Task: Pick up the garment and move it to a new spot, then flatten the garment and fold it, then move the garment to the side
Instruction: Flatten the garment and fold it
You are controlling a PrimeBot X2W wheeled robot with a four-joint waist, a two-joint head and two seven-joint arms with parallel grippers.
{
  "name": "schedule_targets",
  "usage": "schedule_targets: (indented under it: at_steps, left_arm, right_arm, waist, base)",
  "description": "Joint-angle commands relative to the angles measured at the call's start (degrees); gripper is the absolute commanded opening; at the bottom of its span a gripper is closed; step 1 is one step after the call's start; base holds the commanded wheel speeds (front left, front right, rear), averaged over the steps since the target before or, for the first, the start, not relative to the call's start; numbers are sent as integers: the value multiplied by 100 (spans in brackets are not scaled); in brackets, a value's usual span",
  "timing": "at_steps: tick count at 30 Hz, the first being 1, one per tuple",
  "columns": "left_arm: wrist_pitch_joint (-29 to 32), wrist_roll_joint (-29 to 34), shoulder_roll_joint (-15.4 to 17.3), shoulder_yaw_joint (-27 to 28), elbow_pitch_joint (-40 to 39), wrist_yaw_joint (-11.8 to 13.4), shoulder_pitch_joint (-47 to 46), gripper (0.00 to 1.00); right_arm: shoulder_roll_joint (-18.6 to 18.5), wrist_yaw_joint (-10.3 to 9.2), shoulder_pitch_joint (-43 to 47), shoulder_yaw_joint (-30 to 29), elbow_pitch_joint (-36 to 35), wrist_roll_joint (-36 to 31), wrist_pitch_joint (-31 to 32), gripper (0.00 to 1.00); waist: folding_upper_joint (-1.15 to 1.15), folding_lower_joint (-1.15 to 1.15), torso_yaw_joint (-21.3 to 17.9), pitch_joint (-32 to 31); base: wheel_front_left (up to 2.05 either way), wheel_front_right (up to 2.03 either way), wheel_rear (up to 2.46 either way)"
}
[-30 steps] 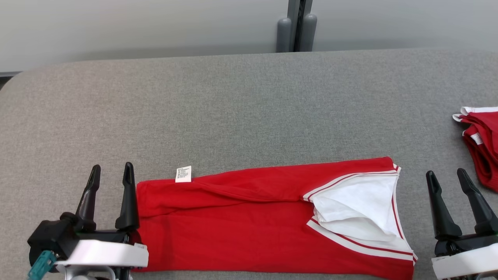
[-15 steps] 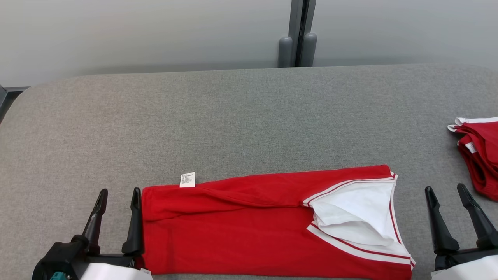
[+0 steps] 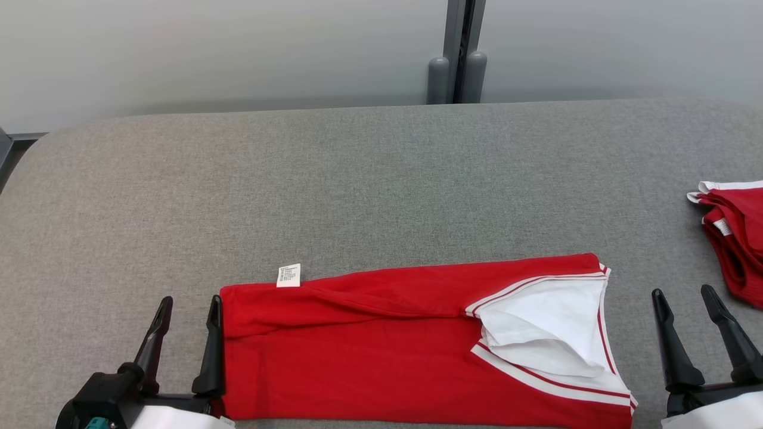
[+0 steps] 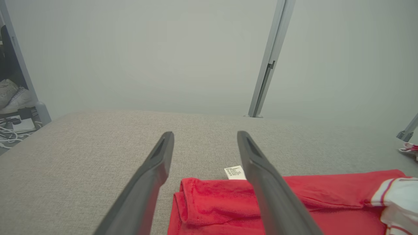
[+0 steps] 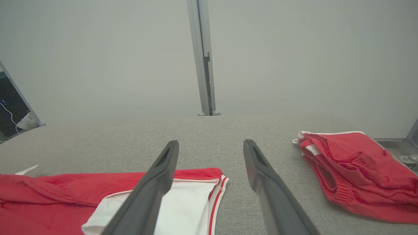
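A red garment (image 3: 369, 351) with white, red-striped trim lies folded into a long band along the near edge of the grey table (image 3: 357, 179). A white label (image 3: 288, 275) sticks out at its far left corner, and its white part (image 3: 542, 328) shows at the right end. My left gripper (image 3: 188, 307) stands open just off the garment's left end, holding nothing. The left wrist view shows that folded left end (image 4: 212, 202) between and below the fingers. My right gripper (image 3: 684, 297) stands open right of the garment's right end (image 5: 196, 202), empty.
A second red garment (image 3: 733, 238) with white trim lies bunched at the table's right edge, also seen as a heap (image 5: 356, 169) in the right wrist view. A grey post (image 3: 458, 53) stands behind the table against a pale wall.
The head camera has tilted, shifting the whole picture downward. Both grippers sit a little lower in the view, still open and empty. The garment lies as before.
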Motion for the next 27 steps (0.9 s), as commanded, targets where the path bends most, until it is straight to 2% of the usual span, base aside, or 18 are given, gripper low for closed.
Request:
schedule_targets:
  at_steps: [1, 7, 13, 27]
  left_arm:
    - [-4, -19, 63, 10, 10, -28, -47, 100]
    - [3, 11, 63, -53, 3, -31, -129, 100]
    - [-2, 28, -8, -150, -10, -54, -267, 100]
    - [-53, 73, -118, -147, 100, -143, -565, 100]
  right_arm:
    - [-42, -2, -10, -4, -25, -8, 38, 100]
    - [-161, -2, -155, 68, 74, -52, 110, 100]
    - [-260, -2, -304, 159, 520, -4, 149, 100]
    - [-282, -2, -842, 704, 2445, 364, -97, 100]
  waist:
    - [0, 0, 4, 9]
    - [0, 0, 69, 68]
    - [0, 0, 237, 252]
    - [0, 0, 379, 659]
  base:
    - [0, 0, 0]
    - [0, 0, 0]
    - [0, 0, 0]
    - [0, 0, 0]
